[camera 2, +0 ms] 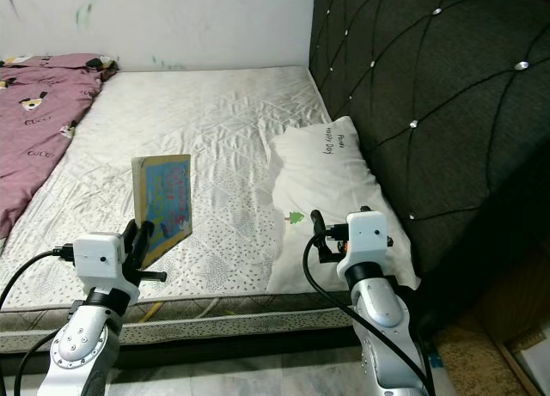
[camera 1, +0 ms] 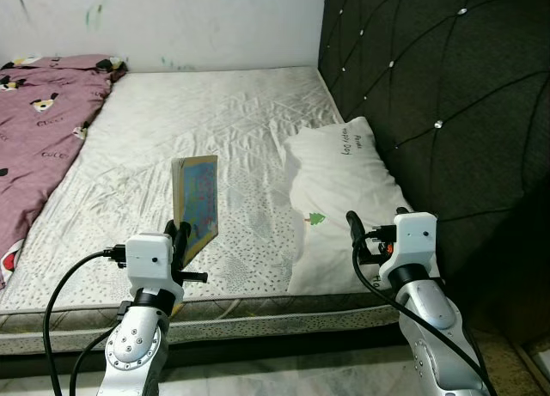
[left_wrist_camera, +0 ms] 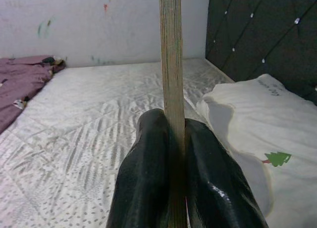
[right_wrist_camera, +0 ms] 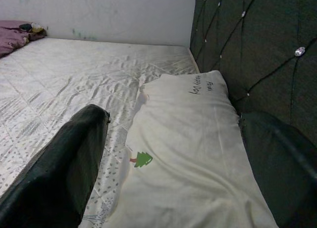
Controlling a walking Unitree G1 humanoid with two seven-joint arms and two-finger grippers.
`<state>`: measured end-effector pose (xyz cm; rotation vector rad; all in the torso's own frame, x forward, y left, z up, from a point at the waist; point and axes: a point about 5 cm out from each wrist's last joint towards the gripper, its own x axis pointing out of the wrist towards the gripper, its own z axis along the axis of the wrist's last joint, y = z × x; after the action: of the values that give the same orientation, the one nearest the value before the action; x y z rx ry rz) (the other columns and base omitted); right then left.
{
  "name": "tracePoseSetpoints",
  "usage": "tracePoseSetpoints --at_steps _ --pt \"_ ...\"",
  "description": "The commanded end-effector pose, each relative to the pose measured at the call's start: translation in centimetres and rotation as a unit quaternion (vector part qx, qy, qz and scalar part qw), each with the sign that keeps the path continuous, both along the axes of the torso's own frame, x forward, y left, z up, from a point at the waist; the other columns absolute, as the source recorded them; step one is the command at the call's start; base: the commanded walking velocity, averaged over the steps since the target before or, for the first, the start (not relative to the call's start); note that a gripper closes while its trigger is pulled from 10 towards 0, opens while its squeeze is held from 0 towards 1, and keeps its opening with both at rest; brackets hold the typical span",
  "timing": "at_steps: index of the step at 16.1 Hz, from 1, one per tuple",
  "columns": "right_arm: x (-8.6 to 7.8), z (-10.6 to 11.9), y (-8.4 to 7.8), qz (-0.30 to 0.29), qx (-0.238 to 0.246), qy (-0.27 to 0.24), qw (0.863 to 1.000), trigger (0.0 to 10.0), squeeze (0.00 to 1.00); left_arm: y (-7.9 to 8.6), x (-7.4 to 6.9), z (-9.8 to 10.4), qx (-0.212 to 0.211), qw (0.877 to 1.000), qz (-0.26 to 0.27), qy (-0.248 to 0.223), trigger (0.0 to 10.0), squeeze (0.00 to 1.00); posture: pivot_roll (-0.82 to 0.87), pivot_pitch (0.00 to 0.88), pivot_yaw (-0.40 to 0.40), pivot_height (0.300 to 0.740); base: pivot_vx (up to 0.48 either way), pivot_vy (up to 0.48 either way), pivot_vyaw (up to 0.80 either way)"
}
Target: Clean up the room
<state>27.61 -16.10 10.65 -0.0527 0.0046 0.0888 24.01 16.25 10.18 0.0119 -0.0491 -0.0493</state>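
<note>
Left hand [left_wrist_camera: 173, 188] clamped on upright book [camera 1: 196, 198].

Maroon blanket [camera 1: 39, 130] cut off at the mattress's [camera 1: 215, 112] left edge, book's [camera 1: 196, 203] lower corner hidden behind the left gripper [camera 1: 180, 237], pillow [camera 1: 344, 190] lettering too small to read — right gripper's [right_wrist_camera: 168, 188] far finger blurred.

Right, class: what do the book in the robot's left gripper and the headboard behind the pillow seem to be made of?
Book: probably thick cardboard with a glossy printed cover; its edge looks layered and stiff in the shut left gripper.
Headboard: dark padded fabric or leatherette, diamond-tufted with shiny studs.
</note>
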Motion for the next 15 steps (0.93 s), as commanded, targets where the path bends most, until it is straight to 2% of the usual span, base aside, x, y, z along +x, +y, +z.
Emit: tracePoseSetpoints --at_steps 1,15 --pt "0.31 0.82 0.31 0.004 -0.001 -0.014 1.000 10.0 0.00 0.01 0.12 1.21 0.000 1.000 -0.002 -0.026 10.0 0.00 -0.03 0.045 0.027 0.740 0.270 0.000 0.00" --pt "0.67 1.19 0.54 0.001 -0.003 -0.020 1.000 10.0 0.00 -0.42 0.35 0.96 -0.006 1.000 -0.011 -0.015 10.0 0.00 -0.03 0.047 0.026 0.740 0.292 0.000 0.00"
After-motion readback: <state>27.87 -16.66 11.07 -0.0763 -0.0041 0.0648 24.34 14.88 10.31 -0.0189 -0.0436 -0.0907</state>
